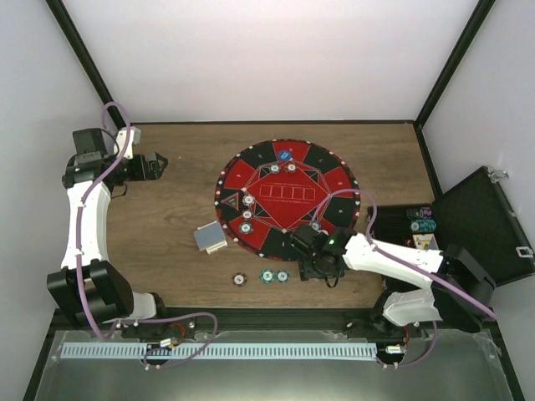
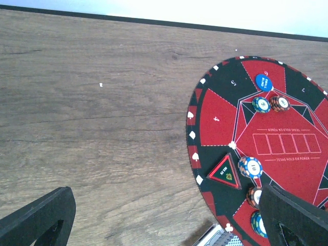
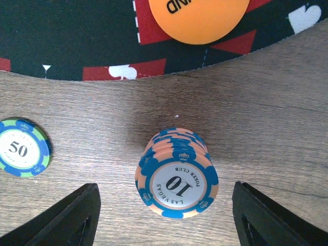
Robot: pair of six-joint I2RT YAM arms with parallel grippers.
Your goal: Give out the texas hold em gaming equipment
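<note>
A stack of blue-and-peach poker chips (image 3: 177,177) marked 10 stands on the wood just off the mat's edge. My right gripper (image 3: 165,205) is open around it, with a clear gap between each finger and the stack. Left of the stack lies a green-and-blue 50 chip (image 3: 23,147), and an orange disc (image 3: 200,18) rests on the mat. In the top view the right gripper (image 1: 311,269) hangs at the mat's near rim. The deck of cards (image 1: 211,238) lies left of the mat. My left gripper (image 1: 155,164) is open over bare wood at the far left, holding nothing.
The round red-and-black mat (image 1: 251,159) carries several chips, a blue disc (image 2: 264,82) and a triangular marker (image 2: 225,173). Loose chips (image 1: 239,279) lie near the front edge. The open black case (image 1: 476,225) with more chips (image 1: 422,219) stands at the right.
</note>
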